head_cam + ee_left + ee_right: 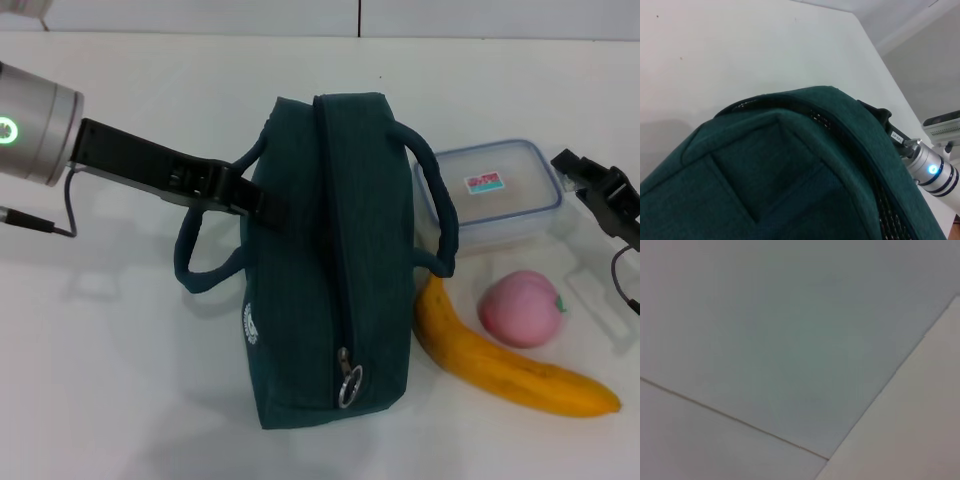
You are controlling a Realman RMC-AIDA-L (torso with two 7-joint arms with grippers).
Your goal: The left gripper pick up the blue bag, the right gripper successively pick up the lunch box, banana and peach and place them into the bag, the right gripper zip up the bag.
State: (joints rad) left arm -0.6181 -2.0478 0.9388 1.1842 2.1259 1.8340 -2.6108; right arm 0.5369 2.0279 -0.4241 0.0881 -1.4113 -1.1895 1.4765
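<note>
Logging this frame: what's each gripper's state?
Left gripper: at the dark teal-blue fabric bag's side, state cannot be told.
Right gripper: holding nothing, state cannot be told.

A robot test lab or demonstration room is suggested. A bare white worktop (150, 380) is seen under two silver robot arms, with a plain pale wall (300, 15) behind it. Only a few staged things are laid out: a bag (320, 260), a lunch box (495, 195), a banana (510, 375) and a peach (520, 308).

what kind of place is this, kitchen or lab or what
Most likely a lab or robot test bench, not a kitchen: a plain white table against a bare panelled wall, with only staged items, a blue bag, lunch box, banana and peach.
</note>
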